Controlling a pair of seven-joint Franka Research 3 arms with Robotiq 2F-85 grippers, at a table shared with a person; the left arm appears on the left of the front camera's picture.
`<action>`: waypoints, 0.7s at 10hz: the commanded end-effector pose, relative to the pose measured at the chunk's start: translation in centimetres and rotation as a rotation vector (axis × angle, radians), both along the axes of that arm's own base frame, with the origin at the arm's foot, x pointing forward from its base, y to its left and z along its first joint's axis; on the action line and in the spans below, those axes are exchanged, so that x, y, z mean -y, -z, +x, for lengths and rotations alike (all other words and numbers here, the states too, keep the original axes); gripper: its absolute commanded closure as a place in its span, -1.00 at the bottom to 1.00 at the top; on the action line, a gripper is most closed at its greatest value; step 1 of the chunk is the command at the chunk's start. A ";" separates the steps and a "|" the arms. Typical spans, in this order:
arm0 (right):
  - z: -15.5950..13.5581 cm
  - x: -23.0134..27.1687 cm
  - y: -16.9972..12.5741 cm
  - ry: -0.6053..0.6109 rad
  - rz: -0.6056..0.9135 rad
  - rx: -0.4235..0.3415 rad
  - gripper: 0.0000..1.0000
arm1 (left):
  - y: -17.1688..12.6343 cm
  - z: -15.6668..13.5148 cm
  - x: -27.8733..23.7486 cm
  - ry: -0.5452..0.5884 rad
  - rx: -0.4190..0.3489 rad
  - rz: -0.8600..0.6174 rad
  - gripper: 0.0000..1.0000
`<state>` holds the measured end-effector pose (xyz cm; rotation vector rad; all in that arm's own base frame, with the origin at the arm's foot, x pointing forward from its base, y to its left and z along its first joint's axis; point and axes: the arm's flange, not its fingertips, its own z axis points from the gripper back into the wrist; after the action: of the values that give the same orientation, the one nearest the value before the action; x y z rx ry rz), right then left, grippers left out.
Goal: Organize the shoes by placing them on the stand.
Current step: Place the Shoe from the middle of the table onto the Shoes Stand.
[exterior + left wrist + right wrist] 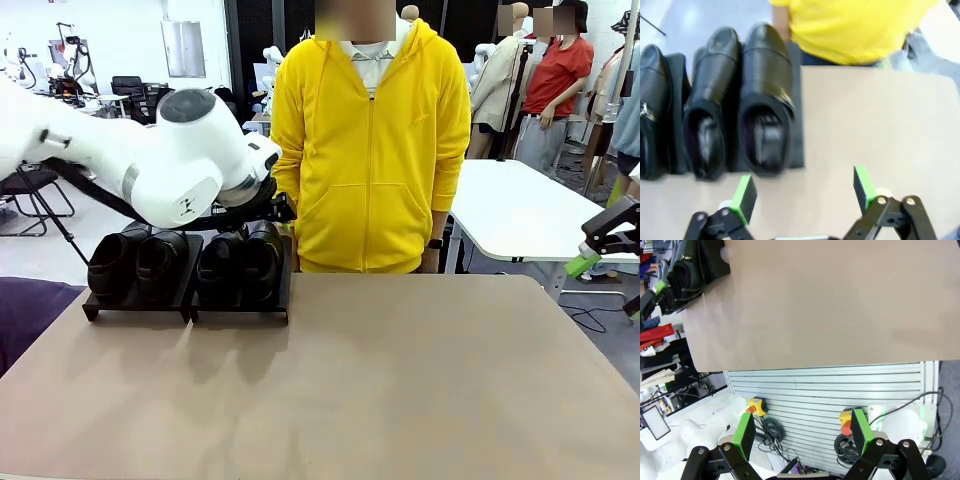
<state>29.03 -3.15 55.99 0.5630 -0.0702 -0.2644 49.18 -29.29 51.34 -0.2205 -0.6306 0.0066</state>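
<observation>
Four black glossy shoes stand side by side on the stand [240, 312] at the table's far left, two on each black platform. In the left wrist view the rightmost shoe [765, 95] and its neighbour [710, 100] fill one platform [798, 125], and a third shoe [652, 110] sits at the left edge. My left gripper [802, 192] hovers open just above and in front of the rightmost shoe, holding nothing. My right gripper [802, 432] is open and empty, off the table's right side; one of its green fingertips [582, 265] shows at the picture's right edge.
A person in a yellow hoodie [370, 150] stands at the far edge, close to the right of the stand. The tan tabletop [400, 380] stretches bare from the stand to the right. A white table [520, 210] stands behind on the right.
</observation>
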 end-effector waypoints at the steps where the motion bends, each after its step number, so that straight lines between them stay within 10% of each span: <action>1: 0.1 0.1 -0.3 -0.007 0.014 0.005 -1.00 | -2.9 -4.3 -3.3 0.137 -0.338 -0.128 -1.00; 5: 0.1 0.1 -0.3 -0.007 0.014 0.005 -1.00 | -5.1 -13.3 -13.2 0.263 -0.623 -0.236 -1.00; 7: 0.1 0.1 -0.3 -0.007 0.014 0.005 -1.00 | -5.5 -16.9 -20.0 0.509 -0.678 -0.221 -1.00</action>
<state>29.03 -3.17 56.05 0.5629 -0.0704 -0.2645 31.94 -12.05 57.28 -0.5816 0.0975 -0.2220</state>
